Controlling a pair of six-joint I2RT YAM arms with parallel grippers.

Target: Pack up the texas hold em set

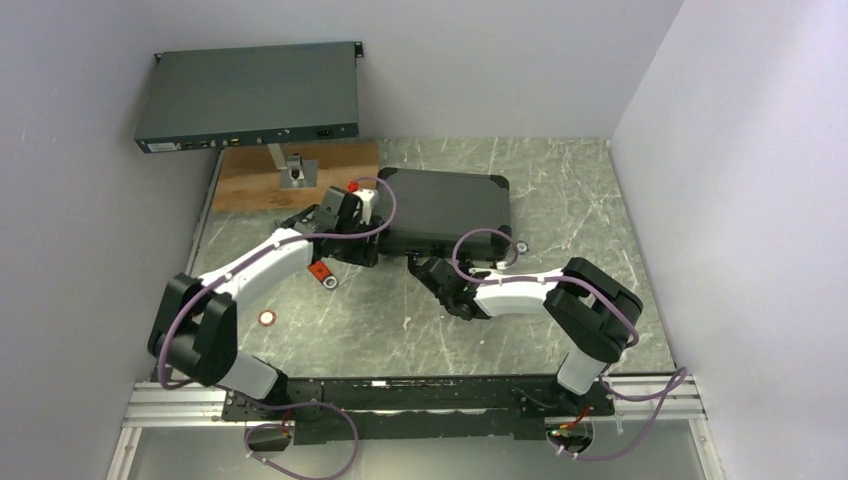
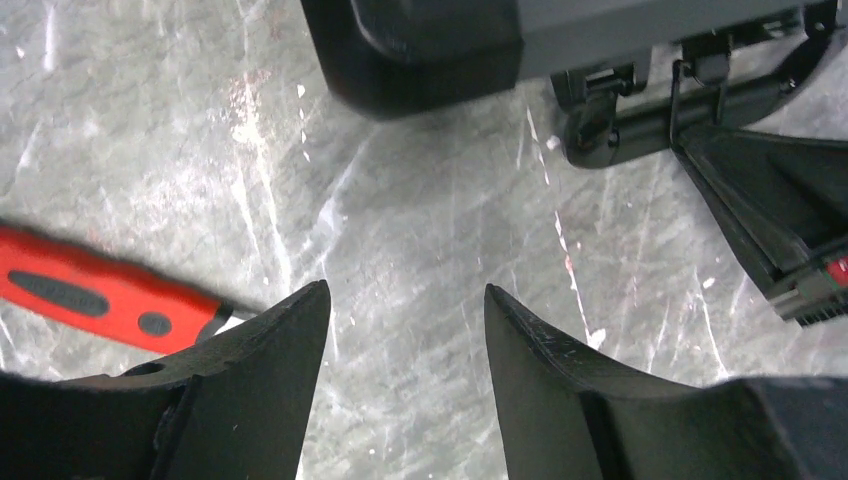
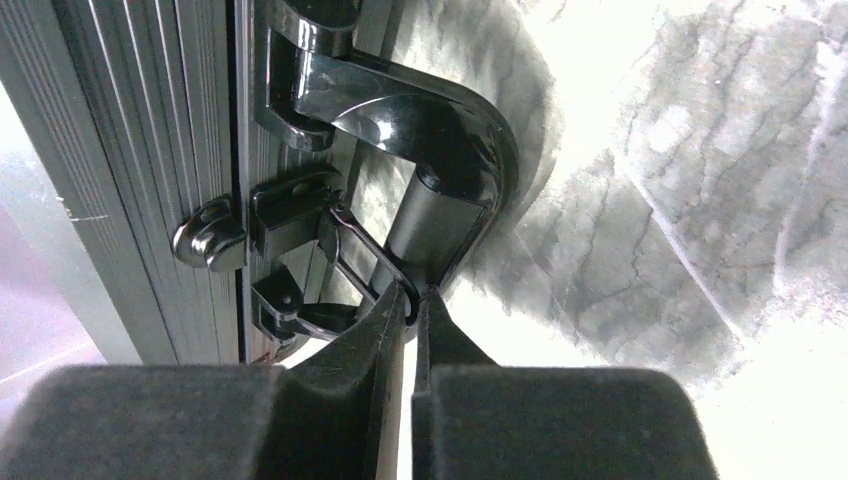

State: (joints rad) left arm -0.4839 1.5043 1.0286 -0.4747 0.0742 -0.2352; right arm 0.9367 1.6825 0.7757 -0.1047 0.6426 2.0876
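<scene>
Directly ahead of the right jaws is the front edge of the black case (image 1: 445, 205), lid down. Its handle (image 3: 440, 130) sits just beyond the tips and a latch (image 3: 290, 225) just to their left. Right jaws are narrow, almost together, with the tips at the latch's wire loop (image 3: 365, 250); cannot tell whether the loop is pinched or only touched. Left jaws stand apart with nothing between them and bare table (image 2: 420, 250) below. A corner of the case is just ahead of them, and the red-handled wrench (image 2: 90, 300) lies just to their left.

Risks, as judged:
1. The loop is thin and glossy, so the tips could slip off it and leave the latch undone.
2. A push at the latch could slide the whole case away over the smooth table, since the left jaws sit beside the case and do not brace it.
3. Both arms work close together at the same edge, so a wide swing by either could knock the other.

Container: the case is closed and no view shows its contents. One round chip (image 1: 268, 319) lies on the table well behind the left jaws, apart from the case. A second small round piece (image 1: 521, 247) lies to the right of the right jaws, near the case's front edge. Fastening the latch now would shut both out of the case. A small red piece (image 1: 353, 186) beside the left jaws is too small to name. No card box is seen.
</scene>
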